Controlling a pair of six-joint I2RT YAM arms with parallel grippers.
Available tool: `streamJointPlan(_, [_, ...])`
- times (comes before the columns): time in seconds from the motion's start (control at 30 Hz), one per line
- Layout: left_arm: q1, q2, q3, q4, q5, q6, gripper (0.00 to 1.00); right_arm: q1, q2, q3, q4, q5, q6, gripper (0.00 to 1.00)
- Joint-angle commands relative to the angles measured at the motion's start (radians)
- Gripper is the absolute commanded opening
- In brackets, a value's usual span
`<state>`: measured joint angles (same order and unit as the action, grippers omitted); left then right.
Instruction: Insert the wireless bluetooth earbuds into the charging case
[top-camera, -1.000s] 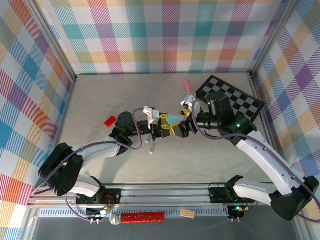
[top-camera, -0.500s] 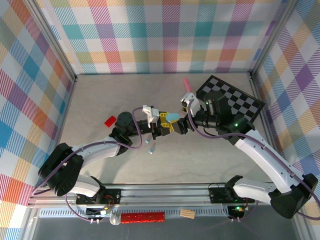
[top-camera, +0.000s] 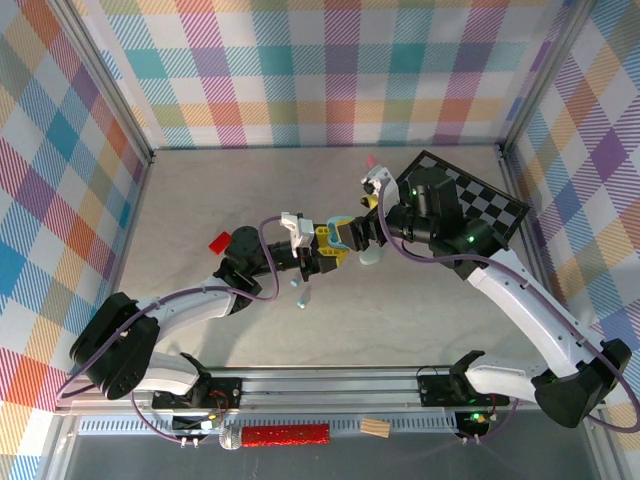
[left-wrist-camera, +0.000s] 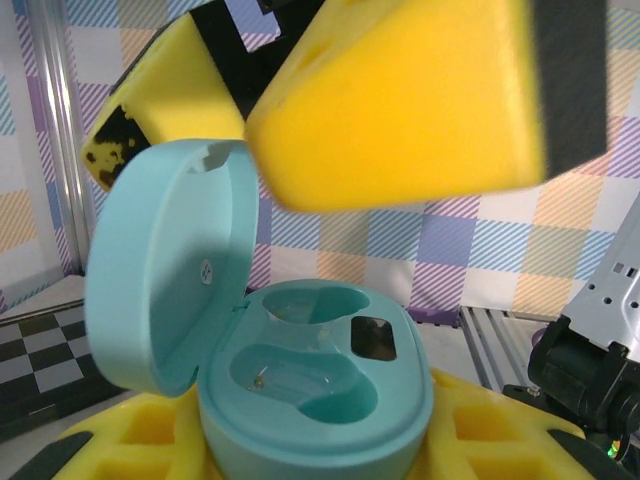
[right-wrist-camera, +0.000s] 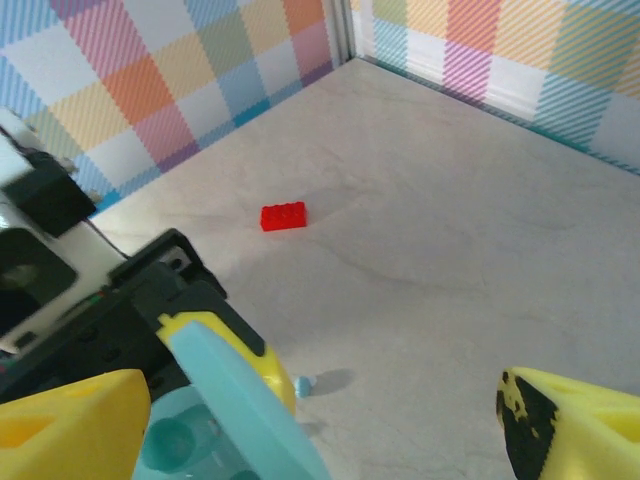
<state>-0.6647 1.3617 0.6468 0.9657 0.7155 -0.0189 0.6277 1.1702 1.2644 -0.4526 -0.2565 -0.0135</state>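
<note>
Between the left gripper's (top-camera: 330, 248) closed yellow pads (left-wrist-camera: 130, 440) sits the mint-teal oval plastic charging case (left-wrist-camera: 320, 400), firmly gripped, its lid (left-wrist-camera: 165, 270) hinged up. The right gripper (right-wrist-camera: 320, 410) gapes wide on either side of that lid. On the grey table (top-camera: 200, 200) near the case lies a tiny pale-blue earbud (top-camera: 303, 297).

Charging case (left-wrist-camera: 315, 400): base cut off at lower frame edge, left wrist view. Yellow finger (left-wrist-camera: 400, 100), upper frame: blurred, cropped (outline soft). Small pale-blue piece (top-camera: 303, 297), below centre, top view: too small to identify.
</note>
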Motion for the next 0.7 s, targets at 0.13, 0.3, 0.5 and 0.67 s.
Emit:
streamJointPlan(0.13, [0.026, -0.023, -0.003, -0.012, -0.018, 0.004, 0.35, -0.003, -0.092, 0.007, 0.046, -0.101, 0.114, 0.91])
streamJointPlan(0.3, [0.078, -0.038, -0.027, -0.017, -0.059, 0.0, 0.35, -0.017, -0.14, -0.099, 0.086, -0.036, 0.27, 0.9])
streamJointPlan(0.5, [0.193, -0.044, -0.058, 0.039, -0.076, -0.038, 0.34, -0.04, -0.13, -0.31, 0.206, -0.073, 0.501, 0.87])
streamJointPlan(0.67, [0.284, -0.074, -0.058, 0.015, -0.106, -0.038, 0.34, -0.019, -0.001, -0.4, 0.259, -0.126, 0.615, 0.85])
